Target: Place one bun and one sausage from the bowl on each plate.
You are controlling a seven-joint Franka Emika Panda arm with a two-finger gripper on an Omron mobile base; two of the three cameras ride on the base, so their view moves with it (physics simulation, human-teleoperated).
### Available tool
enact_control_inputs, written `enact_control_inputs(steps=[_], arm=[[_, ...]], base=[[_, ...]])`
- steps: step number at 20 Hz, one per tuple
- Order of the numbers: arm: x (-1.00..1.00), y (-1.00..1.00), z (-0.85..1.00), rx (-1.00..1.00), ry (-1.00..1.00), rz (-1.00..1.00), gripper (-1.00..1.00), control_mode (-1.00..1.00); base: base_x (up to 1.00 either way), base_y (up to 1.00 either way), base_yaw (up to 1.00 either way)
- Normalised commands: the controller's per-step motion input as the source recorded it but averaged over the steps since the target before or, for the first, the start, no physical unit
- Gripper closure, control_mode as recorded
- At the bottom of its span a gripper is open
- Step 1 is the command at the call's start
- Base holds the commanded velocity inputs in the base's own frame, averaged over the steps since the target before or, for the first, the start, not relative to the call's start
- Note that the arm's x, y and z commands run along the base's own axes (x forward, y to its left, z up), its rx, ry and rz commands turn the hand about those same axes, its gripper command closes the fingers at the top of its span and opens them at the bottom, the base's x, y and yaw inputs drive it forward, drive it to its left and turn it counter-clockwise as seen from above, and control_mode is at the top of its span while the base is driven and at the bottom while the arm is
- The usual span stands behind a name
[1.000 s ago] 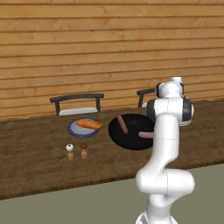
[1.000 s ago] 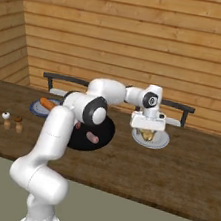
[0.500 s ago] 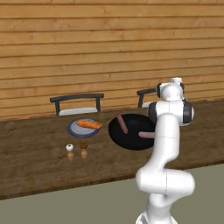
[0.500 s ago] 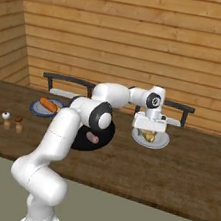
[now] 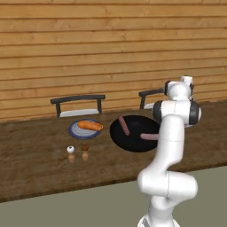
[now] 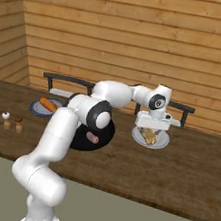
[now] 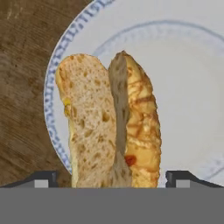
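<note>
A split bun (image 7: 111, 127) lies on the right blue-grey plate (image 7: 188, 87). My gripper (image 7: 112, 177) hangs just above it, open, one fingertip (image 7: 43, 179) on each side with a small gap to the bread. From the right base view the gripper (image 6: 152, 123) sits over that plate (image 6: 162, 141). The left plate (image 5: 74, 131) carries an orange bun (image 5: 90, 126). The black bowl (image 5: 135, 144) holds two sausages (image 5: 123, 125) (image 5: 150, 136).
Two small shakers (image 5: 71, 153) (image 5: 84, 153) stand near the front of the wooden counter, left of the bowl. Two dark chairs (image 5: 77, 99) stand behind the counter against the plank wall. My own arm crosses above the bowl (image 6: 103, 134).
My fingers have spread a little wider around the bun on the right plate. The hand has moved a little to the right.
</note>
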Motion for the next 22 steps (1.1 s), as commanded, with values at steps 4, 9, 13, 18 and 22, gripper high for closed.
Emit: enact_control_inputs(steps=[4, 9, 13, 18, 22], arm=[[-0.14, 0.03, 0.18, -0.03, -0.25, 0.0, -1.0, -1.0], [-0.56, 0.4, 0.85, -0.06, -0.36, -0.03, -1.0, -1.0], [-0.58, 0.84, 0.77, -0.01, -0.11, -0.05, -1.0, -1.0], [-0.44, 0.95, 0.29, 0.0, 0.04, -0.13, -1.0, -1.0], [-0.33, 1.0, 0.02, 0.0, 0.04, -0.24, -1.0, -1.0]], base=[[0.0, 0.0, 0.0], [0.0, 0.0, 0.0], [0.0, 0.0, 0.0], [0.0, 0.0, 0.0], [0.0, 0.0, 0.0]])
